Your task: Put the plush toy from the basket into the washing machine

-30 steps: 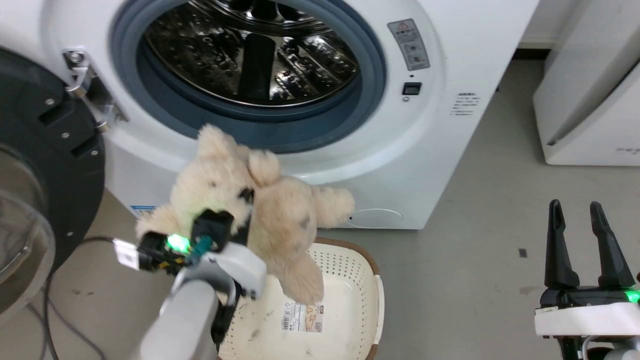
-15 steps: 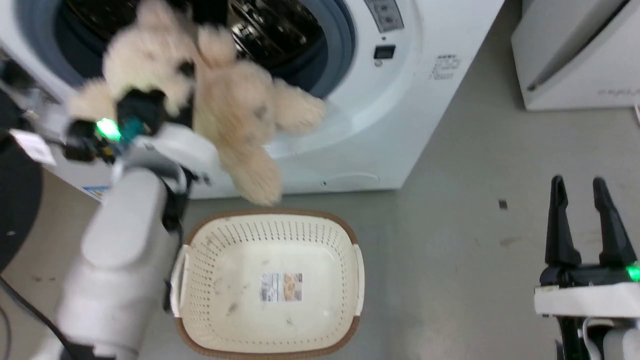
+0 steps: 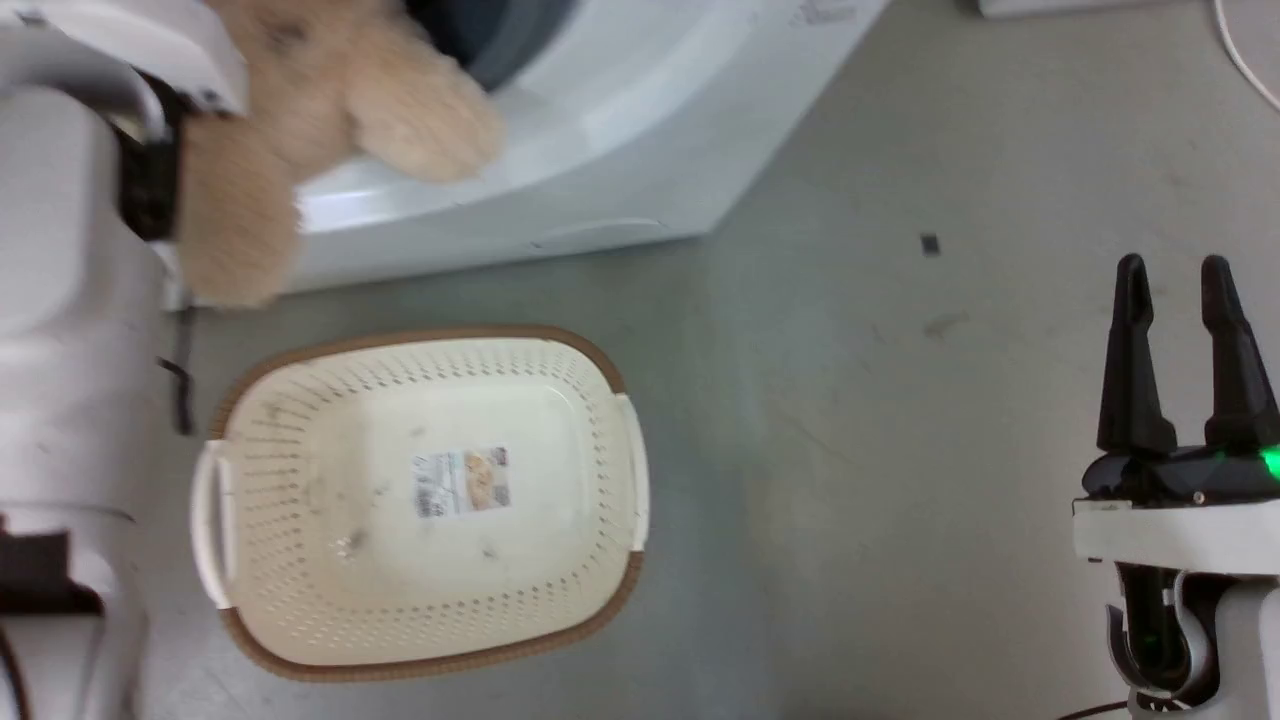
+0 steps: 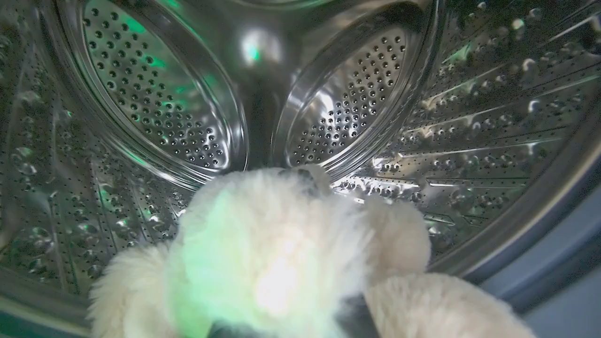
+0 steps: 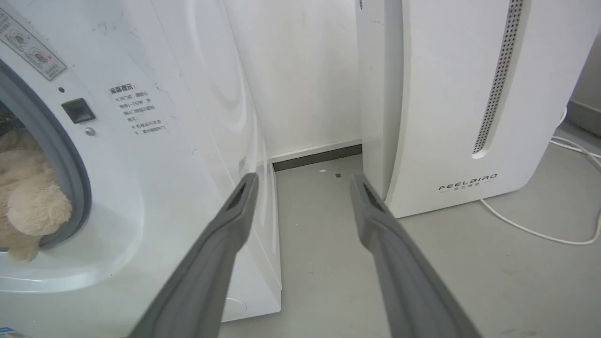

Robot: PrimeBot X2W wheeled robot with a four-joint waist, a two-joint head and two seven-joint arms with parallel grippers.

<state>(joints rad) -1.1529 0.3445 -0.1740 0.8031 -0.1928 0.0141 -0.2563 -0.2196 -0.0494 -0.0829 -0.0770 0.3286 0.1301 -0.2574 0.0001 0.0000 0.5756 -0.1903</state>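
The cream-beige plush toy [image 3: 330,90] hangs at the washing machine's [image 3: 560,170] port, its legs draped over the white front lip. In the left wrist view the plush toy [image 4: 272,253] bulges up before the shiny steel drum [image 4: 164,108], lit green. My left gripper [image 4: 286,321] is shut on it, its dark fingers mostly buried in fur. The right wrist view catches the plush toy [image 5: 28,202] just inside the grey gasket [image 5: 70,173]. The oval basket [image 3: 300,400] lies on the floor below, holding nothing but its label sticker [image 3: 462,482]. My right gripper [image 3: 1172,265] is open, far right.
My pale left forearm [image 3: 60,300] fills the left edge beside the basket. A white FEELBIRD appliance [image 5: 469,94] stands right of the washing machine [image 5: 188,141], with a white cable [image 5: 540,230] on the grey floor [image 3: 850,450]. A narrow gap runs between the two machines.
The head camera has tipped downward, shifting the whole picture. My left arm carried the plush toy forward from above the basket into the port. The right gripper moved down and sideways a little.
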